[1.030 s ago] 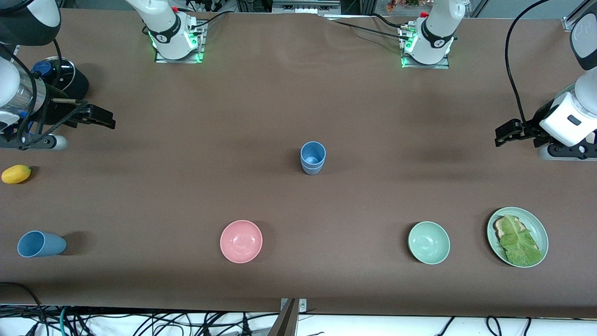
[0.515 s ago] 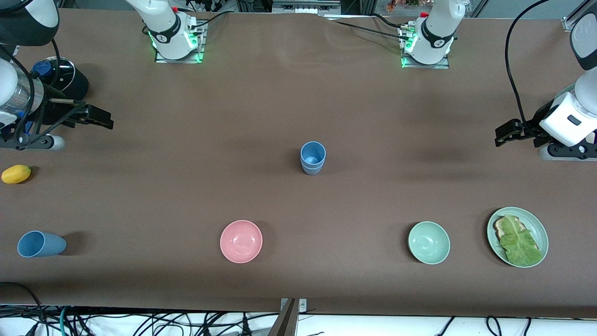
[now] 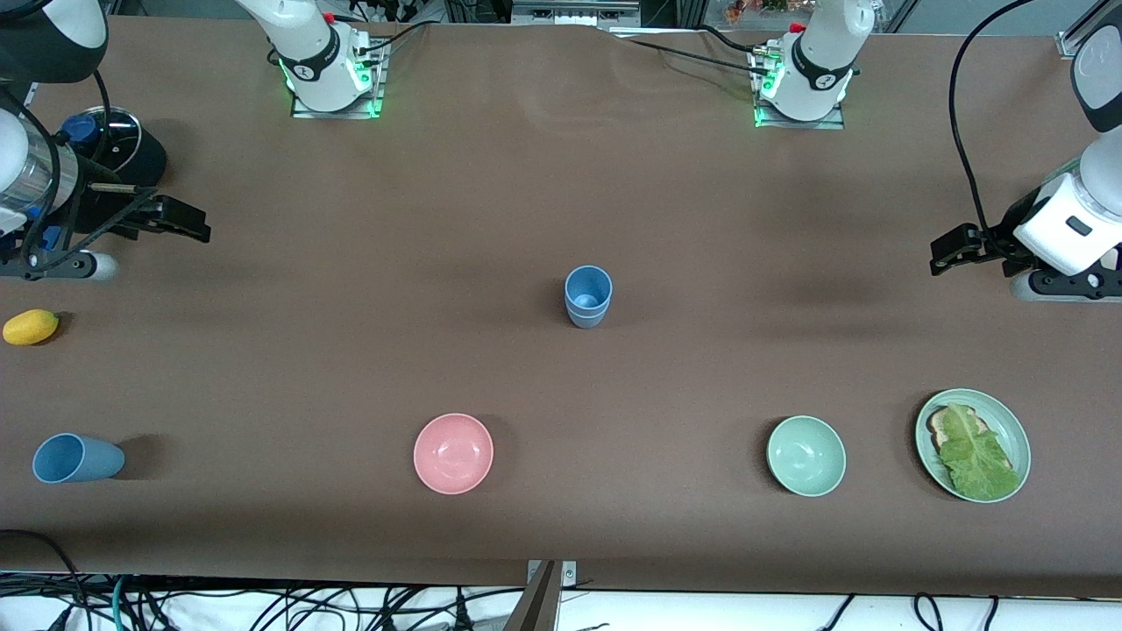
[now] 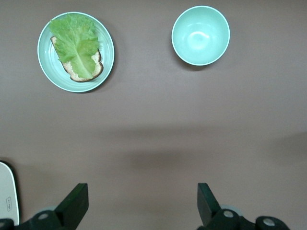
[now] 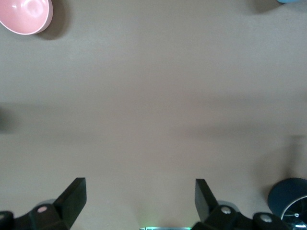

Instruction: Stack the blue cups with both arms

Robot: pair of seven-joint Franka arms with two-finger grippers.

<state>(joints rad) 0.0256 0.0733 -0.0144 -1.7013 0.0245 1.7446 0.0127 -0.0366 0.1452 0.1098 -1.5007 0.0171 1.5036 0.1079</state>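
I am holding my left gripper (image 4: 141, 206) with its fingers spread and empty over bare table at the left arm's end, and my right gripper (image 5: 140, 203) likewise spread and empty over the right arm's end. Two blue cups (image 3: 587, 296) are standing nested upright mid-table. A third blue cup (image 3: 75, 458) is lying on its side at the right arm's end, nearer the front camera than the lemon (image 3: 31, 326).

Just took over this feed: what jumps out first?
Two nested blue cups stand mid-table, while a third blue cup lies on its side at the right arm's end, nearer the camera. Both tools are open over bare table: the right tool at its own end, the left tool at the other.
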